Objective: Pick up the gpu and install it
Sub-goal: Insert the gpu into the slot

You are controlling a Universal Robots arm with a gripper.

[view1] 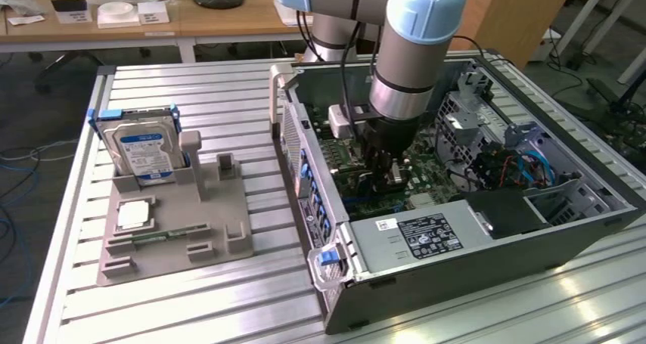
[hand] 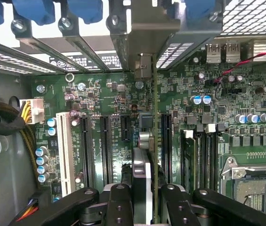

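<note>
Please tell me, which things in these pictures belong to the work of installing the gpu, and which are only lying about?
Part of the job:
- gpu, edge-on, between the gripper's fingers over the motherboard
- computer case

Just lying about:
- hard drive in the grey holder
- memory stick on that holder

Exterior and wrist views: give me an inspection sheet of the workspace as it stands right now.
Surface: ribbed metal table; grey fixture tray on the exterior view's left, open computer case on its right.
Job's things: gpu edge-on between the fingers, over the motherboard slots, its bracket up by the rear slot covers.
Clutter: hard drive upright in the tray; memory stick lying in the tray.
Grippers: gripper opening around the gpu, down inside the case.
Cables: yellow-black power bundle beside the board; blue cables in the case.
Surroundings: wooden desks behind.
</note>
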